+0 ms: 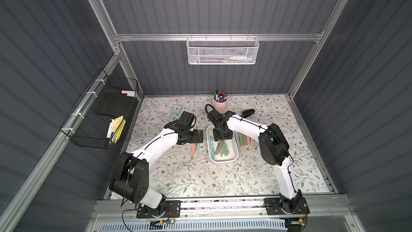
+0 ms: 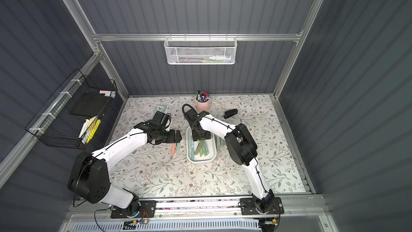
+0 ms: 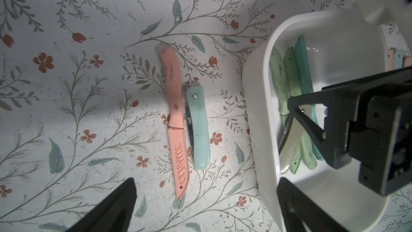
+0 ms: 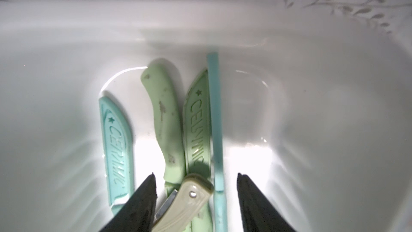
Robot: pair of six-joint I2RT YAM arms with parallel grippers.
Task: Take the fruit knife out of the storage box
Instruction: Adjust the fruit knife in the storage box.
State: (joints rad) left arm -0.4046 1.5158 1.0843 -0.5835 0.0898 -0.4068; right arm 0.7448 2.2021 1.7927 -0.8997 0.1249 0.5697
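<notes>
The storage box (image 1: 223, 161) (image 2: 201, 161) is a shallow white tub on the floral table. Several fruit knives lie lengthwise in it: a cream folding knife (image 4: 189, 199) (image 3: 292, 139) on top of green sheathed ones (image 4: 197, 126), and a teal one (image 4: 117, 143) beside them. My right gripper (image 1: 219, 140) (image 4: 196, 175) reaches down into the box. Its jaws stand apart astride the cream knife, with one finger close to it and a gap at the other finger. My left gripper (image 1: 198, 136) (image 3: 206, 180) hangs wide open over the table just left of the box, holding nothing.
A pink knife (image 3: 175, 119) and a teal folding knife (image 3: 198, 130) lie on the table left of the box. A row of knives (image 1: 244, 140) lies on its right. A pen cup (image 1: 220, 106), clock (image 1: 177, 109) and stapler (image 1: 248, 113) stand behind.
</notes>
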